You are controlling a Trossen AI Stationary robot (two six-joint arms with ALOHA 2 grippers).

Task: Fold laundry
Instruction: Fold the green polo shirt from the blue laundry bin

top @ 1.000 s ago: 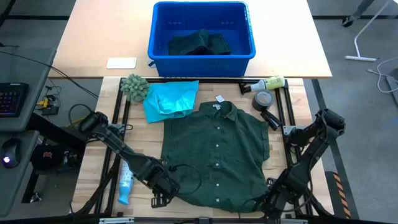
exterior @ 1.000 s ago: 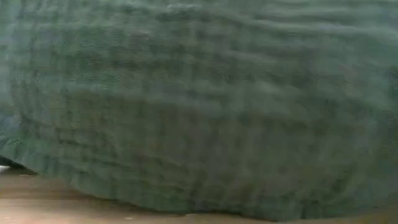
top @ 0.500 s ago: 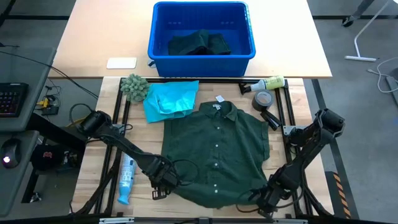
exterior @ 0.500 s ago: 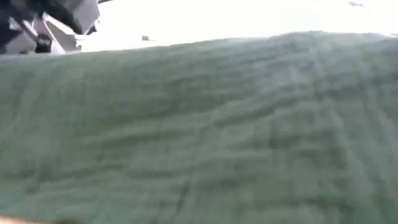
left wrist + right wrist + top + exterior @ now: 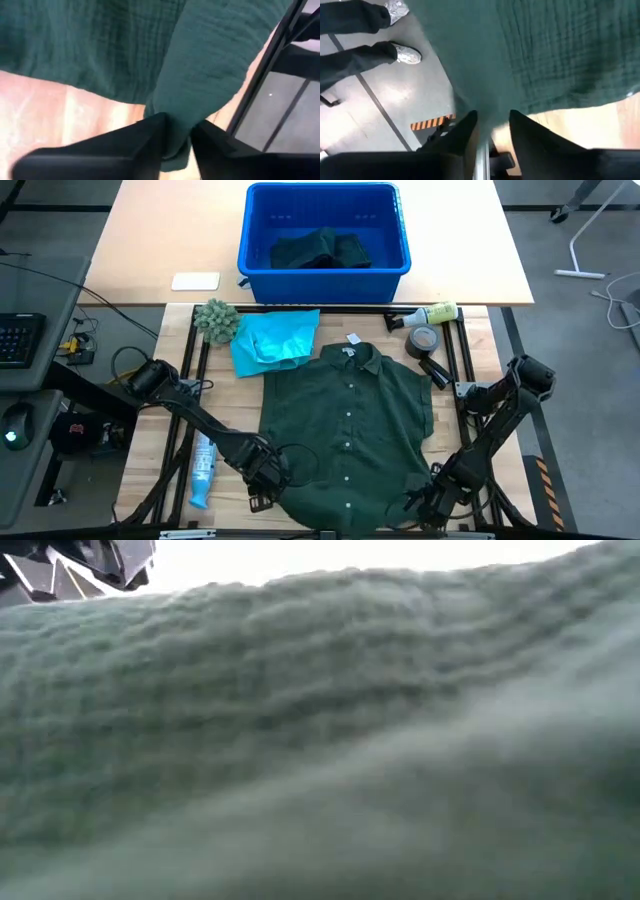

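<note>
Our left gripper [image 5: 177,142] pinches the dark green shirt [image 5: 345,430] at its near left hem corner; our right gripper [image 5: 492,130] clamps the near right corner. The shirt lies spread, buttons up, mid-table, white neck tag [image 5: 353,338] unreadable. The turquoise shirt [image 5: 273,338] lies just beyond it, another dark garment [image 5: 320,250] in the blue bin [image 5: 325,200].

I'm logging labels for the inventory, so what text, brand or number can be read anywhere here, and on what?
No text can be read.
White neck tag on the green shirt: too small.
Blue bottle: print blurred.
Yellow-green bottle: label unreadable.
White card: blank or too small.
</note>
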